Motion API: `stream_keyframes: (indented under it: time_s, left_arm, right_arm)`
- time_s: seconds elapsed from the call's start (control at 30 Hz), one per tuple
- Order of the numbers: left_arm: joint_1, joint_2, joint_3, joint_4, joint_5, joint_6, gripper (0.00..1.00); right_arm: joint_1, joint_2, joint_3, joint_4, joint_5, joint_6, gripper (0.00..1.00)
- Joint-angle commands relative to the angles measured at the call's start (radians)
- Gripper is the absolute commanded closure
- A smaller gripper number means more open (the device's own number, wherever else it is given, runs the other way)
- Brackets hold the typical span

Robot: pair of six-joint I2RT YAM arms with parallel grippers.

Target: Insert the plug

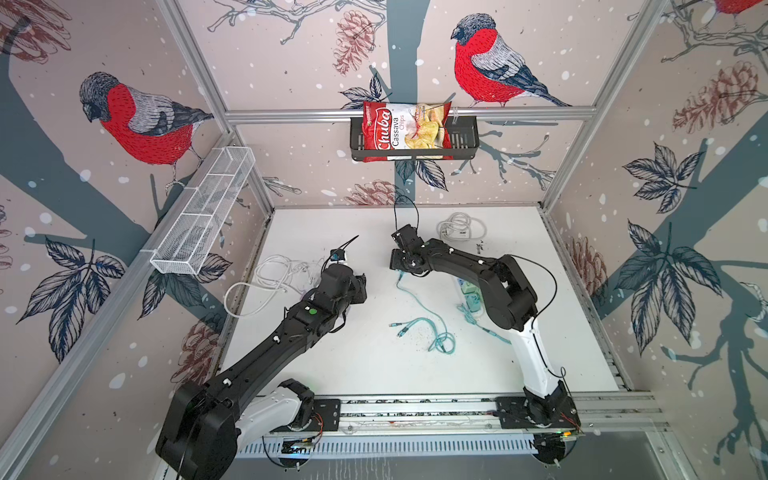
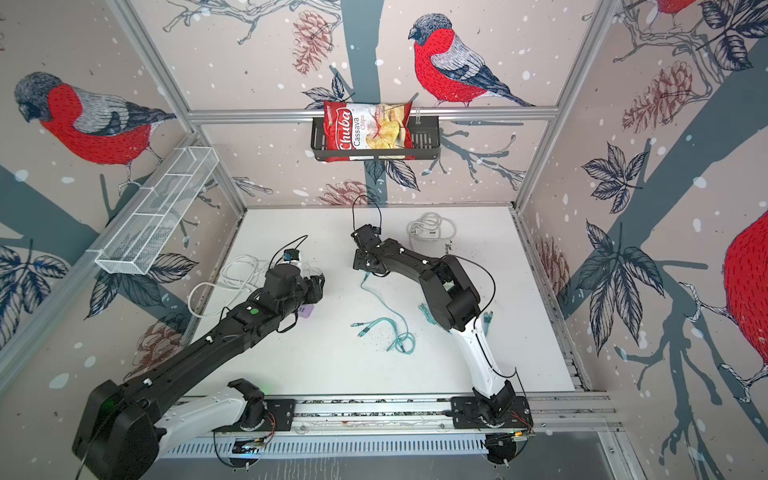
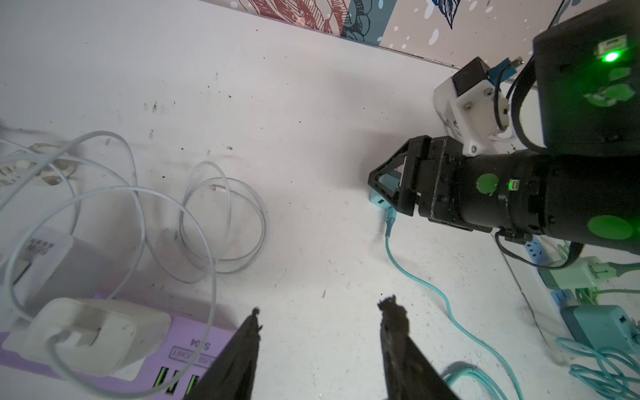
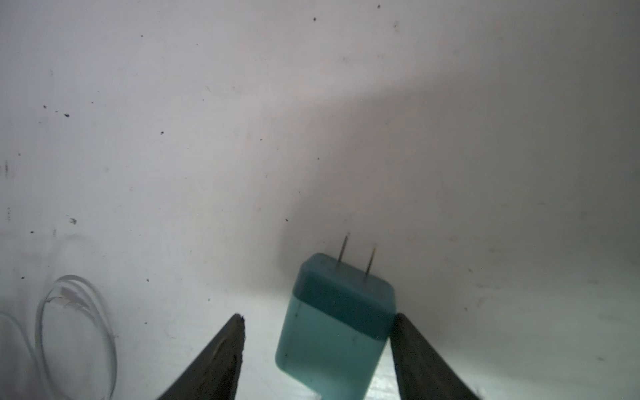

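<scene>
Pale pink wallpapered panels [image 1: 299,62] are closing in the cell on three sides, showing printed red-breasted bullfinches [image 1: 482,70], brown pine cones [image 1: 353,41] and a grey-blue tree trunk [image 1: 405,50]. Silver aluminium profile bars [image 1: 291,116] are framing these panels. A long white wire-mesh basket [image 1: 203,212], split by cross wires into compartments, is hanging on the left-hand wall. A black perforated metal shelf basket [image 1: 465,137] is hanging from the back bar and holding a red and white bag of cassava chips [image 1: 399,129]. The flat white tabletop [image 1: 353,365] is lying under soft, even light and carrying dark specks, perhaps crumbs or dirt. A slotted aluminium rail [image 1: 415,409] is running along its near edge.
</scene>
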Motion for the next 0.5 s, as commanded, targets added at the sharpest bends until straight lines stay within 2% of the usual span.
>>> stream_keyframes:
  time_s: [0.0, 0.23, 0.47]
  left_arm:
    - [0.006, -0.012, -0.013, 0.05, 0.02, 0.021, 0.44]
    - [0.013, -0.015, -0.023, 0.078, 0.038, 0.023, 0.44]
    - [0.014, -0.007, -0.019, 0.083, 0.037, 0.034, 0.45]
  right_arm:
    - [0.011, 0.016, 0.02, -0.055, 0.07, 0.027, 0.34]
    - [0.023, 0.047, 0.029, -0.079, 0.09, 0.005, 0.4]
    - [0.036, 0.045, 0.009, -0.095, 0.1, -0.03, 0.56]
